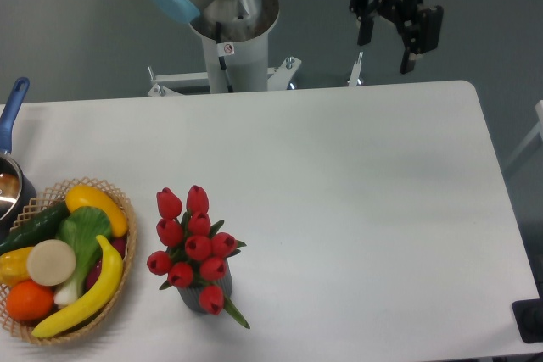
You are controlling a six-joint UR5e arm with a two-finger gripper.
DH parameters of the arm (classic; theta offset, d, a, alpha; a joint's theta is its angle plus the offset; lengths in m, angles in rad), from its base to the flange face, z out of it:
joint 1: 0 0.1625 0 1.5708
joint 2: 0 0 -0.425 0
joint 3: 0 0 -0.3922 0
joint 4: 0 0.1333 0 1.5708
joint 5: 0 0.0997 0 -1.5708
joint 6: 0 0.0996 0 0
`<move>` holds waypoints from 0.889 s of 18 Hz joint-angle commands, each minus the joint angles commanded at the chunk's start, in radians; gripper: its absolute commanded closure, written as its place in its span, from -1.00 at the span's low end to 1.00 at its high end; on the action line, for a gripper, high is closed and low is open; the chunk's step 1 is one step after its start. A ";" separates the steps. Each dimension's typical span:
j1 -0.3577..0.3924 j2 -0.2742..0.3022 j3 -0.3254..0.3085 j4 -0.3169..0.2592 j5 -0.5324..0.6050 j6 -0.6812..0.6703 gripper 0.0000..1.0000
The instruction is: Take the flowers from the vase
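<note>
Plainly, the claw (387, 44) hangs beyond the counter's far edge, near its far right corner, its 2 fingers apart and gripping nothing — one dark finger toward the arm's base, the other further right and a little lower in the picture. From there the flowers (193, 247) lie diagonally across the counter (356, 192), toward the near left corner, well apart from the claw, with bare white surface between. The red buds stand in a tight bunch, wider than the vase (193, 298) that holds them; only a sliver of its dark grey wall shows under the leaves, close to the near edge. The stems appear to run roughly upright, so the bunch's long axis points up toward the camera rather than along the counter. I judge the reach has not yet begun: the claw must cross over and come down around the bunch. Just left of the vase sits a wicker basket (119, 209) of fruit and vegetables — a neighbour to steer clear of.
</note>
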 joint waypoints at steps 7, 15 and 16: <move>0.000 0.000 0.003 0.006 -0.017 -0.002 -1.00; -0.003 0.000 0.014 0.008 -0.017 -0.029 -1.00; -0.003 0.000 0.014 0.008 -0.018 -0.038 -1.00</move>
